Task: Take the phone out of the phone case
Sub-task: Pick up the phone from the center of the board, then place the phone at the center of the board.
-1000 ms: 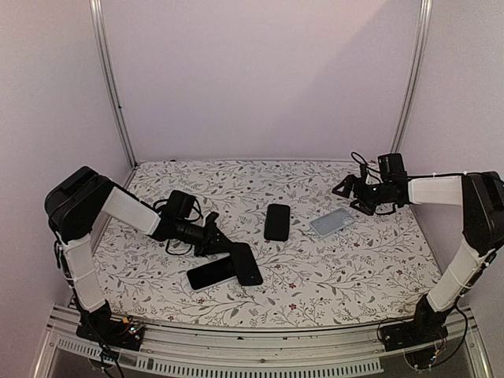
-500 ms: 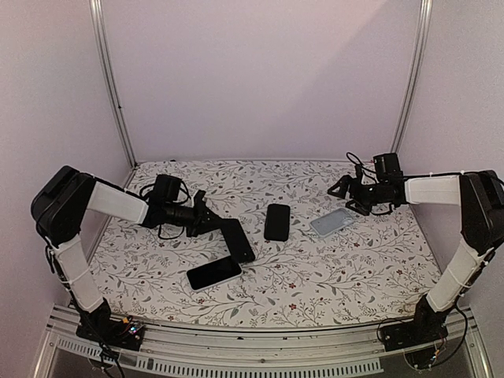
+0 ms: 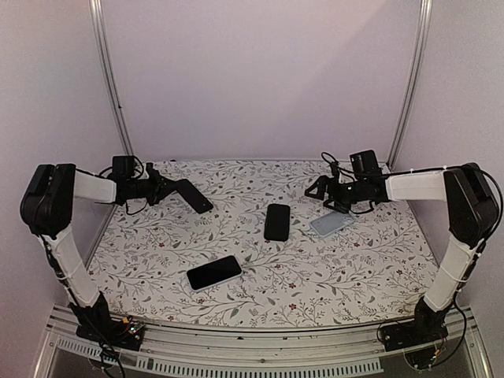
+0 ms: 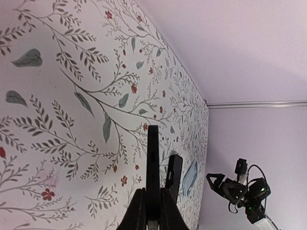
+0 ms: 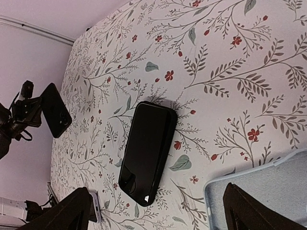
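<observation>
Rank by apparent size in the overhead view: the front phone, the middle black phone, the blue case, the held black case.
1. Front phone, though nearest the camera.
2. Middle black phone and blue case: look alike.
3. Held black case, tilted, so unsure.

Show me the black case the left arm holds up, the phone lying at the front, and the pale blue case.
black case (image 3: 194, 197): top view, middle of its flat face.
phone (image 3: 214, 272): top view, centre of its screen.
pale blue case (image 3: 331, 223): top view, its middle.

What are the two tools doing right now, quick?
Left tool: closed on the black phone case.
Right tool: open, holding nothing.
</observation>
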{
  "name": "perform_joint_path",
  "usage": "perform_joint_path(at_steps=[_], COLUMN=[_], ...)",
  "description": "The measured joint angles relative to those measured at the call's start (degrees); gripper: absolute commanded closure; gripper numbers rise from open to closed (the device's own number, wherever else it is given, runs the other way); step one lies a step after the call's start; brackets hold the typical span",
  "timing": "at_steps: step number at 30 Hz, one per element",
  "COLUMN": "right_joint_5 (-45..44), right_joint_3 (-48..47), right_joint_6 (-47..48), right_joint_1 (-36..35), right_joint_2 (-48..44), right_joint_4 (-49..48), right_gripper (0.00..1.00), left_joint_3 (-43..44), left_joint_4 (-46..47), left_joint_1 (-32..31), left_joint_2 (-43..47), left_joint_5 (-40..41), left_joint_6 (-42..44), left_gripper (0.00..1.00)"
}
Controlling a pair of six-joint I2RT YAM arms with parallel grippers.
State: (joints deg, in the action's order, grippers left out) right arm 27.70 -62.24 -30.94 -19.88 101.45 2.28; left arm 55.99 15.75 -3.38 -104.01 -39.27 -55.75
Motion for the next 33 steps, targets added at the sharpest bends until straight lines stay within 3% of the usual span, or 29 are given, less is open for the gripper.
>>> perform_joint_path(at_steps=[11, 19, 33], right_joint_5=[1.7, 2.1, 2.6], right_joint_3=[-0.9, -0.3, 0.9], right_joint_6=[1.7, 2.9, 4.2], right_joint_1=[-6.0, -6.7, -8.0], right_joint_2=[3.7, 4.5, 5.3], right_joint_4=[-0.2, -0.6, -0.9], right_gripper=[0.01, 0.01, 0.01], left_joint_3=[13.9, 25.6, 38.1], left_joint_4=[-7.1, -19.1, -44.0], left_joint_1=[5.2, 5.4, 5.4], left_joint_2=[-13.7, -20.7, -28.0], left_joint_5=[-6.3, -15.7, -17.3], left_joint_6=[4.4, 12.9, 32.4], left_gripper=[1.0, 1.0, 0.98])
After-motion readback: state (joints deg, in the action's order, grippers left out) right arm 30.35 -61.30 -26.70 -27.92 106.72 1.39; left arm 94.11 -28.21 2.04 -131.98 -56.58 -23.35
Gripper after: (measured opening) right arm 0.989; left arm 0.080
